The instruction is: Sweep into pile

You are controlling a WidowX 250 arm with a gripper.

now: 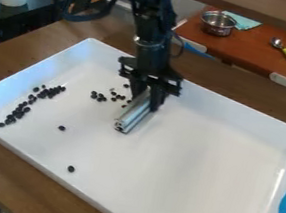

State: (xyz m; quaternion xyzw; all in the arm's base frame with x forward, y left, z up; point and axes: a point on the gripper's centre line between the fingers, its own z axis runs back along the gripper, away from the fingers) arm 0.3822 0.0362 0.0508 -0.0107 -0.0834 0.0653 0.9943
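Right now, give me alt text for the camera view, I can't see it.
A black robot arm's end effector grips a metal bar inside a white tray. Dark beans form a band toward the tray's left side, others scatter near the bar, two sit apart.

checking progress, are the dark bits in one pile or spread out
Spread out: the dark bits form a loose band near one tray wall, others cluster by the metal bar, and two lie alone.

Bright, diffuse light on the white tray (183, 175).
Pale sheen along its left wall, soft grey shading on its far wall; small glints on the metal bar (133, 115) and the far bowl (217, 26).
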